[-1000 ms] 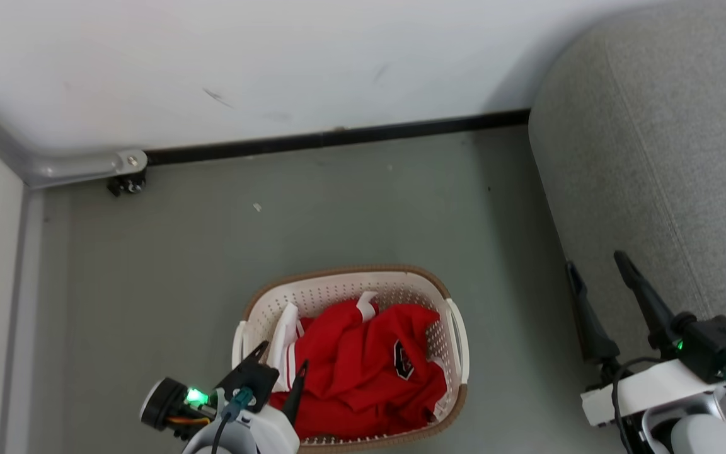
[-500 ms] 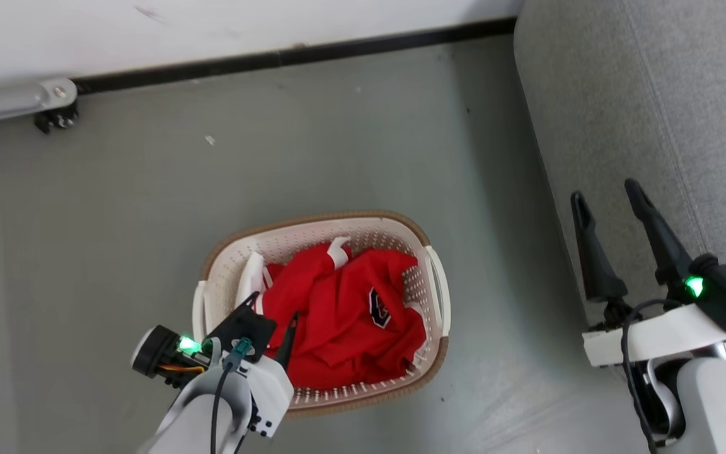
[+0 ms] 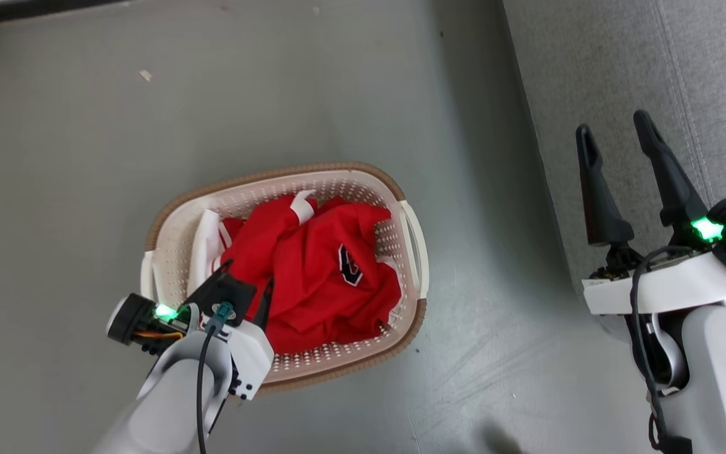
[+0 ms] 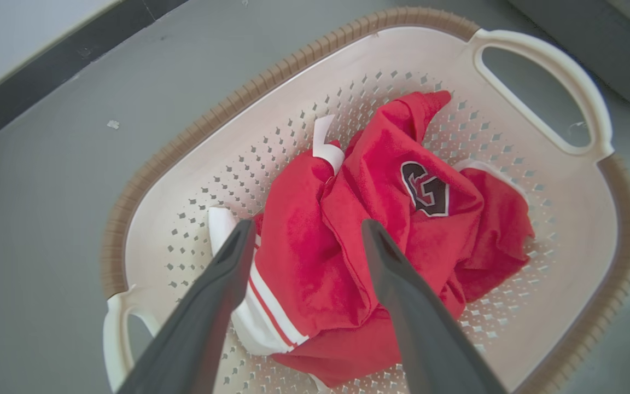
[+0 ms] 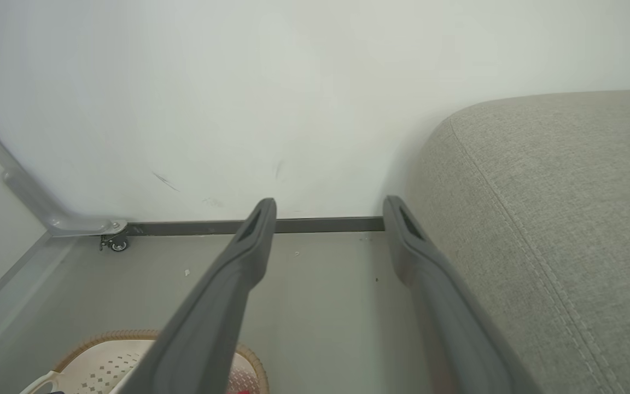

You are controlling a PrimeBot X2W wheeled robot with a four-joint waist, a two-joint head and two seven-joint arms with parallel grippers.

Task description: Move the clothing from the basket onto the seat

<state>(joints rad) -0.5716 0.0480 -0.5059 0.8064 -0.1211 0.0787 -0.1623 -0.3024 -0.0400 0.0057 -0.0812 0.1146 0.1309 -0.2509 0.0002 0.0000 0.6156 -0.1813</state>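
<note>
The cream basket (image 3: 410,239) with a brown rim stands on the grey floor, holding bright red clothing (image 3: 312,277) with white trim and a dark patch (image 4: 425,189). My left gripper (image 3: 248,274) hangs open just above the near left part of the pile; in the left wrist view its gripper (image 4: 308,225) straddles a red fold of the clothing (image 4: 304,262) inside the basket (image 4: 555,230), without gripping it. My right gripper (image 3: 612,124) is open and empty, over the edge of the grey seat (image 3: 621,63). In the right wrist view that gripper (image 5: 330,202) points toward the wall, with the seat (image 5: 566,219) on its right and the basket (image 5: 96,361) at lower left.
A white wall with a black baseboard (image 5: 315,225) closes off the far side. A metal frame with a small caster wheel (image 5: 117,244) stands in the left corner. Bare grey floor (image 3: 476,296) lies between the basket and the seat.
The head camera has tilted down, so the wall has slid out of view and the basket sits higher in the picture. Both grippers stay open.
</note>
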